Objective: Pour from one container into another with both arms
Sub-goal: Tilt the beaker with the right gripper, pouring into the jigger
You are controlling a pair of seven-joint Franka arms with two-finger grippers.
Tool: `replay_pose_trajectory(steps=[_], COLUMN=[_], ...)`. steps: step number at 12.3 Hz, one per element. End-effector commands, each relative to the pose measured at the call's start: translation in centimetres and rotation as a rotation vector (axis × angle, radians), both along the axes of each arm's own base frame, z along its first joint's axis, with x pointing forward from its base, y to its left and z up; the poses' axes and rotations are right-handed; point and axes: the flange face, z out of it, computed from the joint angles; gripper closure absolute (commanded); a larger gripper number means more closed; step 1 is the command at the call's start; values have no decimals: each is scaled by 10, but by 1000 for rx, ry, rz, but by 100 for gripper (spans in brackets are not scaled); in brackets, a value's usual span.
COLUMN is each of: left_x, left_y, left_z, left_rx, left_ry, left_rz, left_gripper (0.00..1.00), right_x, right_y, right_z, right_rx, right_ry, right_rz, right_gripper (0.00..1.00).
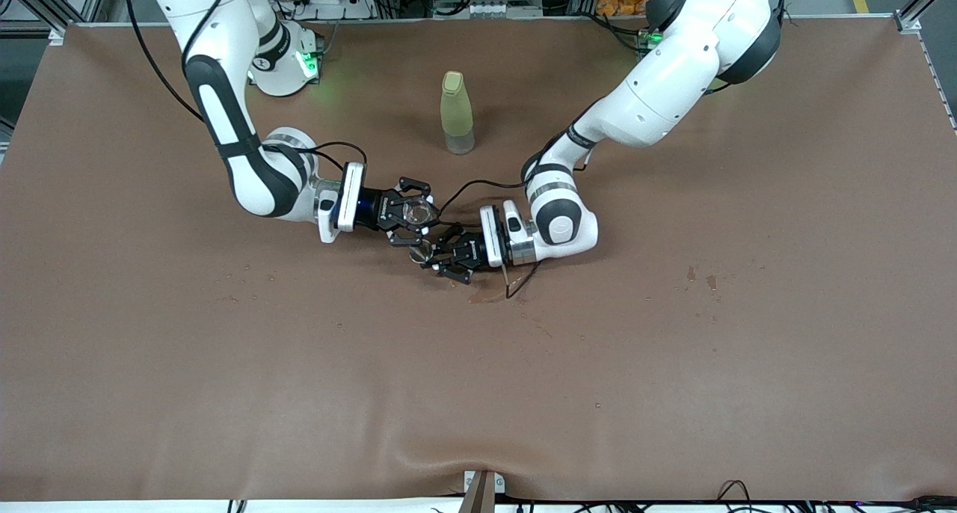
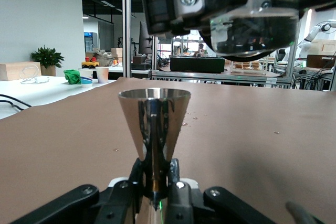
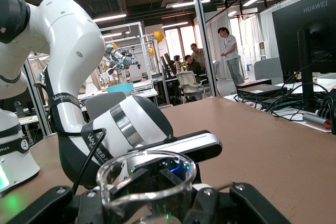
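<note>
Then | clear cup (image 1: 419, 212) was held upright in the clamped right gripper (image 1: 410, 212), above the table (image 1: 673, 363) near its middle | metal cup (image 1: 420, 253) was gripped upright by the closed left gripper (image 1: 434, 256), just beside and lower | yellow-green bottle (image 1: 457, 113) was seen farther from the front camera.

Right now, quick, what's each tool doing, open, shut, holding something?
Left tool: shut on the metal cup, held upright over the table.
Right tool: shut on the clear cup, upright, beside the left one.
</note>
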Motion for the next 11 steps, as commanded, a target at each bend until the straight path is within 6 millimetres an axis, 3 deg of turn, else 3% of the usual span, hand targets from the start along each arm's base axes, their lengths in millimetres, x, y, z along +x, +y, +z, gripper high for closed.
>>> replay_pose_trajectory(steps=[1, 11], left_x=[1, 3], left_y=[-1, 1], left_z=[0, 1], left_rx=[-8, -9], left_ry=[-50, -62], left_rz=[22, 26], left_gripper=[100, 100], right_x=[-5, -20], right_y=[3, 10], right_z=[2, 14], right_rx=[25, 95], right_ry=[92, 404], right_rz=[-17, 10], right_gripper=[100, 100])
